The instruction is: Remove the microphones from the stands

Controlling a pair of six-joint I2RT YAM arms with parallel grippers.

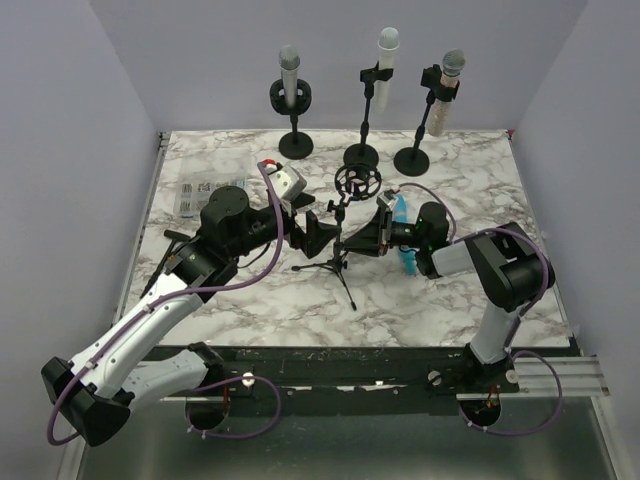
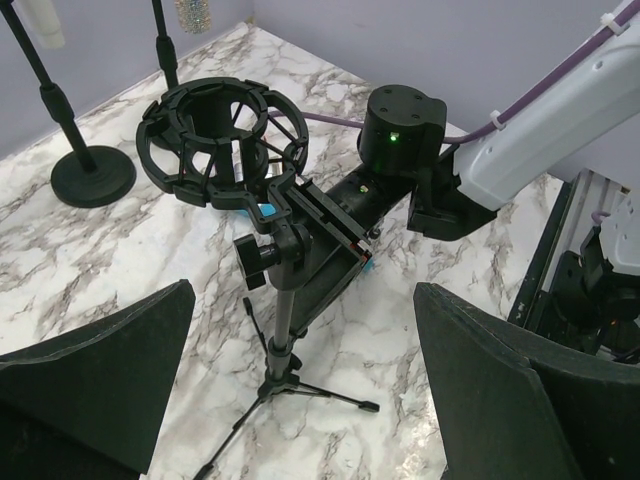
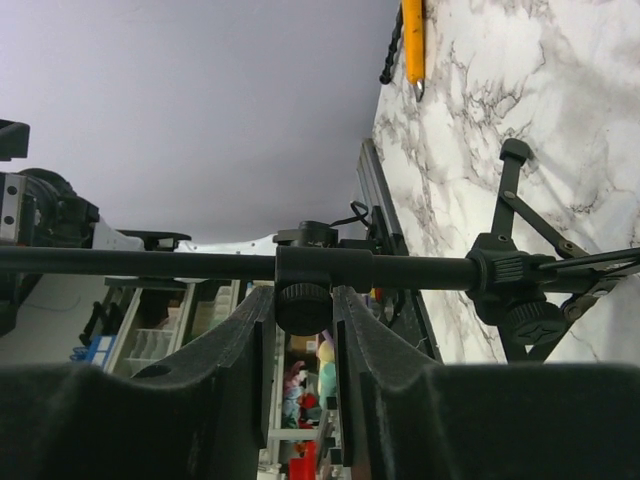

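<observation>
Three microphones stand in holders along the back: a grey-headed one (image 1: pixel 290 75), a white one (image 1: pixel 386 58) and a beige one (image 1: pixel 446 88). In the middle stands a small black tripod stand (image 1: pixel 340 250) whose round shock mount (image 1: pixel 358 181) (image 2: pixel 222 130) is empty. My right gripper (image 1: pixel 372 236) (image 3: pixel 303 305) reaches in from the right. Its pads press both sides of the clamp knob (image 3: pixel 303 310) on the stand's pole (image 3: pixel 150 262). My left gripper (image 1: pixel 315 235) (image 2: pixel 302 296) is wide open to the stand's left, holding nothing, with the pole (image 2: pixel 283 310) ahead of its fingers.
The back stands rest on round bases (image 1: pixel 295 145) (image 1: pixel 361 156) (image 1: pixel 411 160). A printed sheet (image 1: pixel 200 195) lies at the table's left. A yellow stick-like object (image 3: pixel 413 40) lies by the table edge. Purple cables trail from both arms.
</observation>
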